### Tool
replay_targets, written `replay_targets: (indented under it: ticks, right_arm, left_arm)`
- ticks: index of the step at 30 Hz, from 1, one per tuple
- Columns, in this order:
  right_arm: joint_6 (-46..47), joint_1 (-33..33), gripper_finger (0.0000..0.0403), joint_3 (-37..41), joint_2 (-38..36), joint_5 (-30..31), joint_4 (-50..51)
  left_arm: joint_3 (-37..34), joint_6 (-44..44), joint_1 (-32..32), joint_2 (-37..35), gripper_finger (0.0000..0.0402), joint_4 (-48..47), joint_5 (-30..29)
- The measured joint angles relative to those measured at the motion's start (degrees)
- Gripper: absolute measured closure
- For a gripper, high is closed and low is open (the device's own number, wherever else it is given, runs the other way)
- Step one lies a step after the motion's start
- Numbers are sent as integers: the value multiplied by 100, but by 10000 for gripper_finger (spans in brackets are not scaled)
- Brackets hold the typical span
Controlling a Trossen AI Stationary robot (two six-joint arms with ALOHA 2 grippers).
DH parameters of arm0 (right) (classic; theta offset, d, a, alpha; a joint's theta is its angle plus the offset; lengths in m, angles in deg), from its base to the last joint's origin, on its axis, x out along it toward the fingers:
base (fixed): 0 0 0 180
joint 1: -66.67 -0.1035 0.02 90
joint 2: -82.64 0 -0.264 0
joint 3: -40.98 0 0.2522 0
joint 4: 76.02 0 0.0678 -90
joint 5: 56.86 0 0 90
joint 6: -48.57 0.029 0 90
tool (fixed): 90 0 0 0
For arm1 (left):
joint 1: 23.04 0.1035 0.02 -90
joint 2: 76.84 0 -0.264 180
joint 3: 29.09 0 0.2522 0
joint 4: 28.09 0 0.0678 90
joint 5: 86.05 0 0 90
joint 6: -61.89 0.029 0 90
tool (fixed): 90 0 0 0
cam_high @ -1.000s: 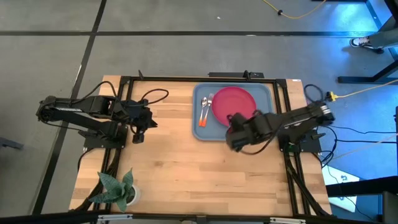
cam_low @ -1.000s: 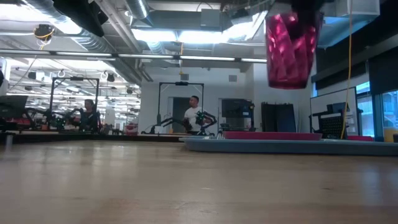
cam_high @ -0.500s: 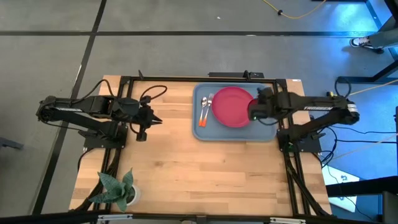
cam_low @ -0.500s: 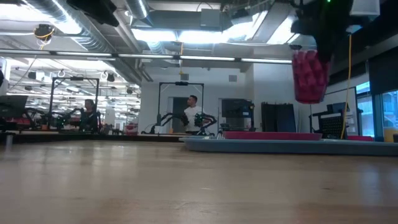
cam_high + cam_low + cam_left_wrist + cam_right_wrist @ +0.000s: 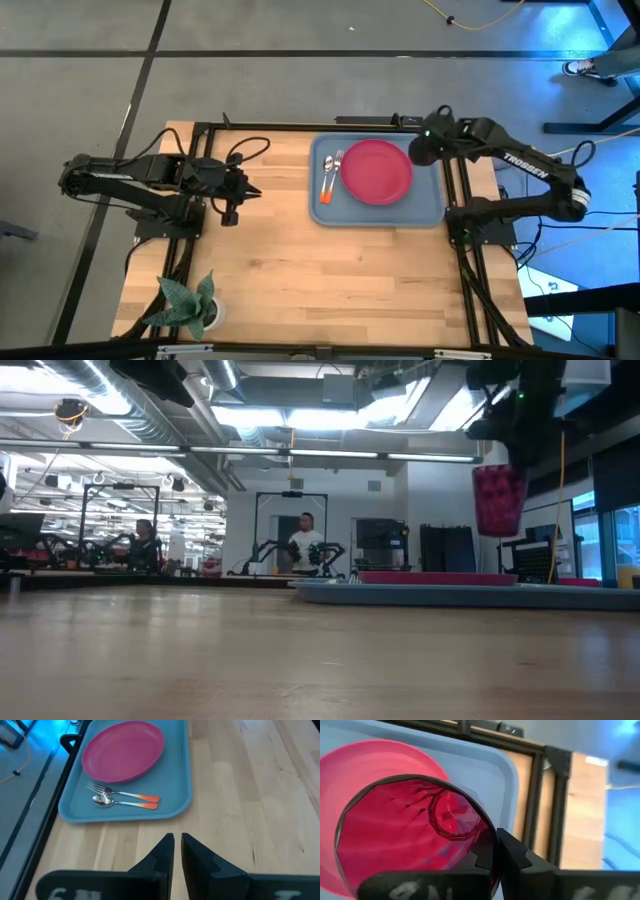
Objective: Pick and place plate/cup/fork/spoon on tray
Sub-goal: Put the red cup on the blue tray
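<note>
Overhead, the blue-grey tray [image 5: 377,205] is seen at the far middle of the table, holding the pink plate [image 5: 377,171] with the fork [image 5: 334,170] and spoon [image 5: 325,181] laid side by side on its left part, handles pointing toward the near edge. The right gripper [image 5: 424,152] is placed over the tray's far right corner, just beside the plate's rim; the cup it carries is hidden under the wrist from this angle. The left gripper [image 5: 247,190] is parked well apart to the left, over bare wood.

From table height, the dark red cup [image 5: 499,500] is shown hanging upright, clamped by its rim, clearly above the tray [image 5: 470,594] and plate [image 5: 436,577]; the plate's right edge lies below it, so the coming move is judged to be a shift clear of the plate, then a descent.

Through the left wrist camera, the left gripper [image 5: 177,839] is seen with its fingers nearly touching and nothing between them, pointed at the tray [image 5: 176,779], where plate [image 5: 123,750], fork [image 5: 121,794] and spoon [image 5: 125,803] lie.

Through the right wrist camera, the right gripper [image 5: 494,847] is seen closed on the wall of the cup [image 5: 415,833], whose mouth faces the lens; behind it the plate [image 5: 365,762] and the tray corner [image 5: 497,762] appear, and the cup seems to overlap the plate's edge, though depth is hard to judge here
</note>
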Motion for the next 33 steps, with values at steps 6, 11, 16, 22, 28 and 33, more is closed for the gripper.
replay_targets:
  ticks: [6,11,16,22,28,33]
  right_arm:
    - [-44,774,394,0,34,-273,11]
    - [100,1129,394,0,32,-394,-25]
    - [165,1377,394,0,34,-367,-55]
    - [-84,1671,394,0,173,-539,-450]
    - [-169,1842,394,0,668,-633,-532]
    - [-247,1971,394,0,1107,-637,-709]
  left_arm:
    - [0,4,0,-2,374,2,0]
    - [0,69,0,-2,374,-9,0]
    - [0,288,0,-2,374,-16,-2]
    - [0,351,0,-2,374,-17,-2]
    - [0,489,0,-2,374,-22,-2]
    - [0,508,0,-2,374,-22,-2]
